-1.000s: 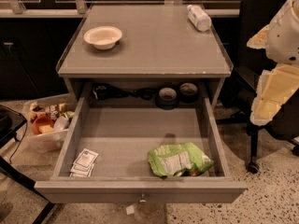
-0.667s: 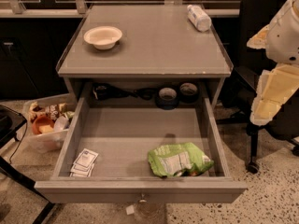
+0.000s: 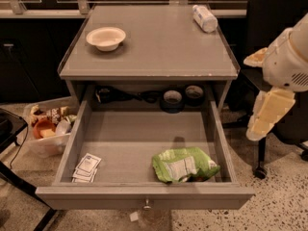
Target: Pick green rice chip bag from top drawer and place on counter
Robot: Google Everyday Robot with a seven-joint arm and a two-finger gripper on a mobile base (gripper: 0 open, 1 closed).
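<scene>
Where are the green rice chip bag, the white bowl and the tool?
green rice chip bag (image 3: 183,165), camera view, label panel.
white bowl (image 3: 106,36), camera view, inside.
tool (image 3: 268,112), camera view, body, right of top drawer (image 3: 144,194).

Arm (image 3: 288,57) gets cut off by the right edge, claw (image 3: 267,113) hanging beside the top drawer (image 3: 144,196). Dark stuff (image 3: 144,96) under the tabletop (image 3: 154,47) sits in shadow, can't identify it. Print on the green rice chip bag (image 3: 183,163) is unreadable.
</scene>
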